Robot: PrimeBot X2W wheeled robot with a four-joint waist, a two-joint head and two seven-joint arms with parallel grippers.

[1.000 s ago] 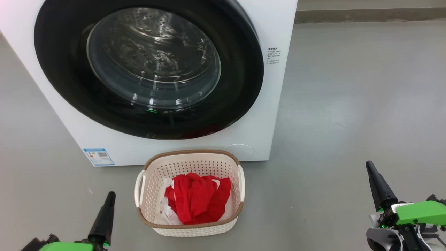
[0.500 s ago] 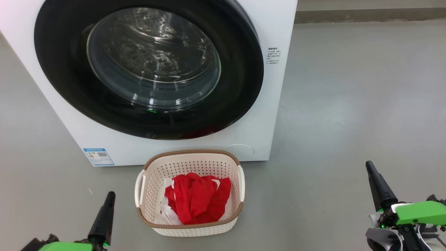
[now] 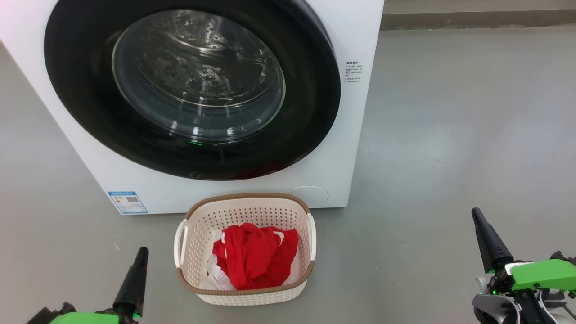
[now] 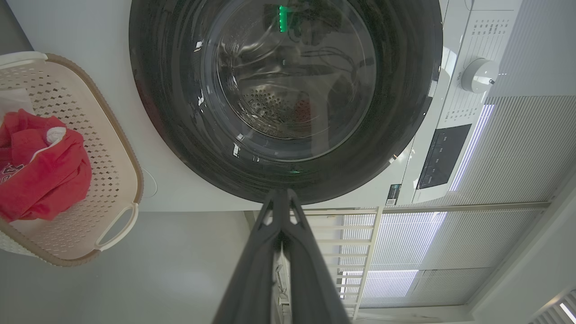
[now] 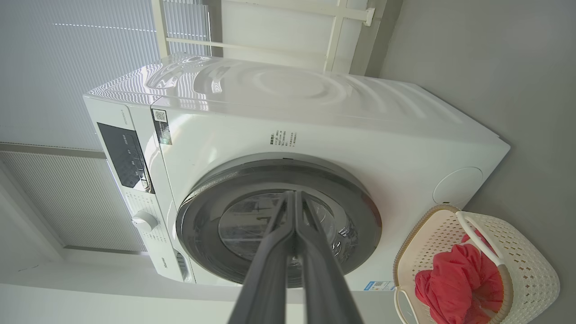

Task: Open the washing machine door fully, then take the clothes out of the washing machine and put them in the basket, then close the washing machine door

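The washing machine (image 3: pixel 342 148) (image 5: pixel 360 135) stands before me with its washing machine door (image 3: pixel 189 85) (image 4: pixel 288 94) (image 5: pixel 279 225) shut flat against the white front. The cream basket (image 3: pixel 245 294) (image 4: pixel 112 148) (image 5: pixel 522 256) sits on the floor just below the door. Red and white clothes (image 3: pixel 254 254) (image 4: pixel 40 175) (image 5: pixel 454 281) lie heaped inside it. My left gripper (image 3: pixel 143 252) (image 4: pixel 280 198) is shut and empty, low at the basket's left. My right gripper (image 3: pixel 476 215) (image 5: pixel 294 198) is shut and empty, well to the basket's right.
Grey floor (image 3: pixel 450 135) stretches to the right of the machine, up to a wall base (image 3: pixel 472 20) at the back. A white railing (image 4: pixel 360 234) and blinds show beside the machine in the wrist views. The control panel and dial (image 5: pixel 144 220) sit on the machine's front top.
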